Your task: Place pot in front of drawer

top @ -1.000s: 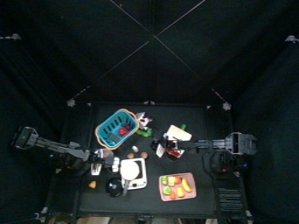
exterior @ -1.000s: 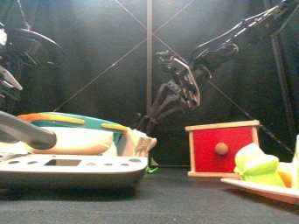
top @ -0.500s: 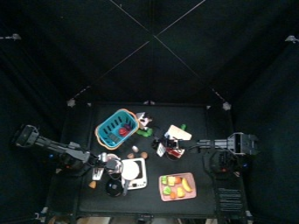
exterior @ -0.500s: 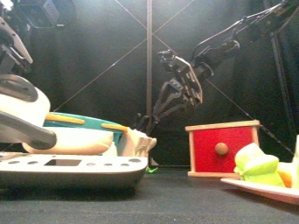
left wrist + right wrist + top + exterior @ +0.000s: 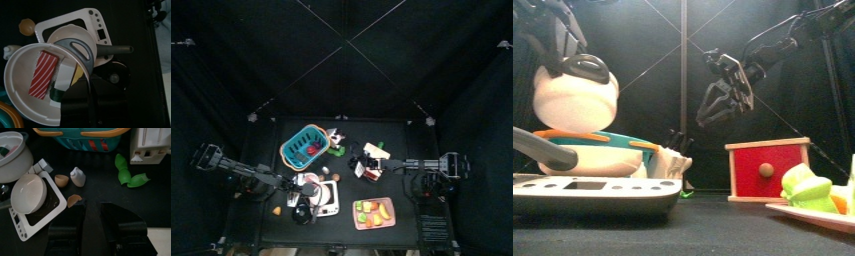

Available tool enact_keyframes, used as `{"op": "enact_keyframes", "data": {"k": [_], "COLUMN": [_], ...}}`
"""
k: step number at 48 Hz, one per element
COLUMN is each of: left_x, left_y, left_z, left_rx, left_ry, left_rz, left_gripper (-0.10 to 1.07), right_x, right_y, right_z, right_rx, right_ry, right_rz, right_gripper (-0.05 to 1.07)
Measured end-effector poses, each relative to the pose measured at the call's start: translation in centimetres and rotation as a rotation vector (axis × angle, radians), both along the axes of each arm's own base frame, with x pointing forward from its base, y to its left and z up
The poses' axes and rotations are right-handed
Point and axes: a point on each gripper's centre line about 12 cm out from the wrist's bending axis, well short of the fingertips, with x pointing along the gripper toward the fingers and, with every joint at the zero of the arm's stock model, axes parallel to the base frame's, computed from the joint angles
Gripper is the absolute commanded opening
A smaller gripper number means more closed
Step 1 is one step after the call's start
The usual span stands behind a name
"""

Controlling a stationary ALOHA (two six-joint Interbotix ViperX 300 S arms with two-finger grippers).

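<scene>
The right end effector [image 5: 727, 95] hangs in the air behind and above the drawer [image 5: 770, 170]. Its jaws are spread, as its own wrist view shows them as dark shapes with a gap between. In the front view the left end effector [image 5: 573, 55] is partly cut off at the upper edge. From above, the things are too small to make out clearly.

There is 1 pot [image 5: 37, 85], white with a red striped patch inside. The left end effector [image 5: 83, 82] pinches its rim. The pot hangs clear of the desk [image 5: 714, 225], above 1 white scale [image 5: 593, 190] and in front of 1 teal basket [image 5: 607, 152] with an orange rim. It is well apart from the 1 red drawer, which sits to the right in the front view.

On the scale lies 1 white dish [image 5: 70, 35] with a grey handle [image 5: 117, 49] sticking out. A small brown piece [image 5: 27, 26] lies by the scale's corner.

The right wrist view shows 2 brown shell-like pieces [image 5: 61, 179] beside the scale, 1 pale piece [image 5: 78, 176] close to one of them, and 1 green thing [image 5: 130, 175] near the white knife block. Nearest the front edge, 1 plate [image 5: 787, 210] carries toy food and is cut off at the right.
</scene>
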Motion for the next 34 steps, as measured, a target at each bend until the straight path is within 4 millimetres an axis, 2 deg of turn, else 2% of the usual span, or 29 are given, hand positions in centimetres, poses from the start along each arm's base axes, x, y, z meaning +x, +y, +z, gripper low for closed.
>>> {"op": "enact_keyframes", "data": {"k": [8,18,24,34], "left_x": [2.6,7.0,9.9,13.2], "left_y": [0.1,1.2,2.1,1.9], "left_z": [0.5,0.4,-0.2,-1.7], "left_rx": [0.063,0.127,0.155,0.183], "left_ry": [-0.038,-0.099,-0.152,-0.168], "left_rz": [-0.012,0.008,0.011,-0.007], "left_gripper": [0.27,0.27,0.27,0.26], "right_x": [-1.2,-2.9,-3.9,-5.5], "right_y": [-0.1,-0.1,-0.3,-0.6], "right_z": [0.4,1.3,1.7,2.2], "right_rx": [0.004,-0.008,-0.01,-0.013], "right_ry": [-0.013,-0.04,-0.054,-0.075], "right_rz": [-0.014,-0.021,-0.034,-0.056], "right_gripper": [0.66,0.66,0.66,0.66]}}
